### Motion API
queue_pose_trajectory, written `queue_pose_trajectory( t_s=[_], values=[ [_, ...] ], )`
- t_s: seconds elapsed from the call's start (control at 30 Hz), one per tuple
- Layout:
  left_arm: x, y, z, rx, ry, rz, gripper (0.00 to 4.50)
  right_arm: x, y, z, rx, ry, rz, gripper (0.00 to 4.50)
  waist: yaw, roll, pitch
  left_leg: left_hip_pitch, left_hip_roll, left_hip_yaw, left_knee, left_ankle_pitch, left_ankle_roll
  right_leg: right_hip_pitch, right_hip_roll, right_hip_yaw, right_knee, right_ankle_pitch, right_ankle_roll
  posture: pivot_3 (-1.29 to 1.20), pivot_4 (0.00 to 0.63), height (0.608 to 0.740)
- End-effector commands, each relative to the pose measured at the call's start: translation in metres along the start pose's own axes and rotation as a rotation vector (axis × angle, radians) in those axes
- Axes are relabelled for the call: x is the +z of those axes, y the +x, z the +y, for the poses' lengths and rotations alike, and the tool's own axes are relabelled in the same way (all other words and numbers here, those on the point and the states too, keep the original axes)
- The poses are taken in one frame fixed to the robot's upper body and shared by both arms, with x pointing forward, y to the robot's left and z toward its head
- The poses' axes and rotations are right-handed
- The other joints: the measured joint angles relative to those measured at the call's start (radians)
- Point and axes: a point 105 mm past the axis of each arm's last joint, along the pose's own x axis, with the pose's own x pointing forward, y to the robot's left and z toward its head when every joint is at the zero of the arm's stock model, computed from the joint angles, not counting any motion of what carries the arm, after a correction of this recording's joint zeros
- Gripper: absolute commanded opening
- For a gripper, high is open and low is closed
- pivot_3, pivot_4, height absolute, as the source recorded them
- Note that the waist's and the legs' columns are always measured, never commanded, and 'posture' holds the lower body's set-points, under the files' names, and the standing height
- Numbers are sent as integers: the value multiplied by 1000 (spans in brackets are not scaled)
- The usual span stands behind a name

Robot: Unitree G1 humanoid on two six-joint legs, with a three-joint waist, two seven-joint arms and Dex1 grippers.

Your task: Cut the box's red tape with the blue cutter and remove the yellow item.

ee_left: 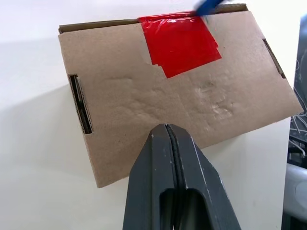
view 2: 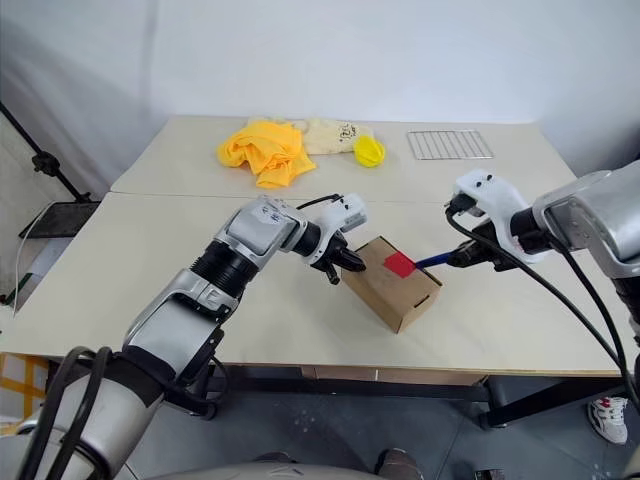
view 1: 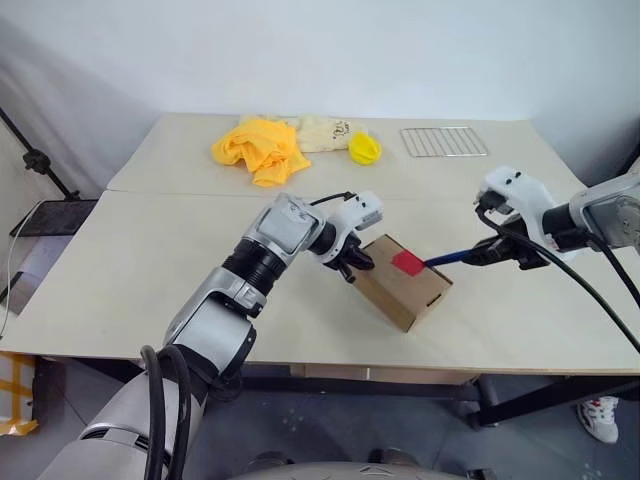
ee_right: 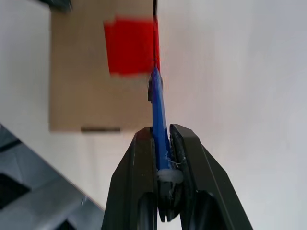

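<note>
The pale table (view 1: 150, 260) carried everything, and well back on it lay a crumpled yellow cloth (view 1: 262, 148), a cream bag (view 1: 322, 132) just beside it, a small yellow item (view 1: 364, 148) next to that, and a wire rack (view 1: 444, 141) off toward the right. Nearer the front sat the box (view 1: 400, 288), brown cardboard, lying flat and turned at an angle to the table edge! Up against its left end pressed the left gripper (view 1: 350, 262), fingers fully closed on nothing, tips resting on the cardboard top. From the right side came the right gripper (view 1: 478, 255), clamped tight around the blue cutter (view 1: 441, 260), which pointed across toward the box. And there was the red tape (view 1: 408, 263), a bright patch on the box's top at its far edge, folding over that edge. The cutter's tip sat right at the tape's edge, where the flap met the side!
</note>
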Motion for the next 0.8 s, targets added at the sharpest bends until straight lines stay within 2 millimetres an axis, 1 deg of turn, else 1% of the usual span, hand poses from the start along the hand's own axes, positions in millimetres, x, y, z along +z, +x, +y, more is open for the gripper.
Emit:
queue_pose_trajectory(
  t_s=[0.03,0.17,0.33,0.47,0.57,0.67,0.8],
  values=[
    [-6,-2,10,60,-23,23,0,0,-11,0,-12,-25,7,161,0,0,0,0,0,0,0,0,0,0,0,0,0,0,0,0,0,740],
    [-6,-1,12,74,-31,20,0,-4,-13,0,-8,-30,27,161,0,0,-1,0,0,0,0,0,0,0,0,0,0,0,0,0,0,740],
    [-8,-2,15,83,-36,21,0,-12,-24,-5,-32,-50,38,161,2,0,-2,0,0,0,1,0,0,0,0,0,0,0,0,0,0,740],
    [-8,-6,18,88,-50,7,0,-6,-46,-11,-49,-76,-54,161,1,0,-2,0,0,0,1,0,0,0,0,0,1,0,0,0,0,740],
    [-5,-11,18,70,-66,-35,0,2,-69,-11,-37,-52,-178,161,0,0,-2,0,0,0,1,0,0,0,0,1,1,0,0,0,0,740],
    [-4,-14,17,57,-72,-54,0,7,-83,-12,-43,-29,-271,161,-1,1,-2,1,0,0,0,0,0,0,0,0,1,0,0,0,0,740],
    [-3,-16,12,20,-68,-93,0,7,-103,-28,-137,34,-450,161,5,-1,-3,0,0,0,1,0,0,1,0,0,0,0,0,0,0,740]
  ],
)
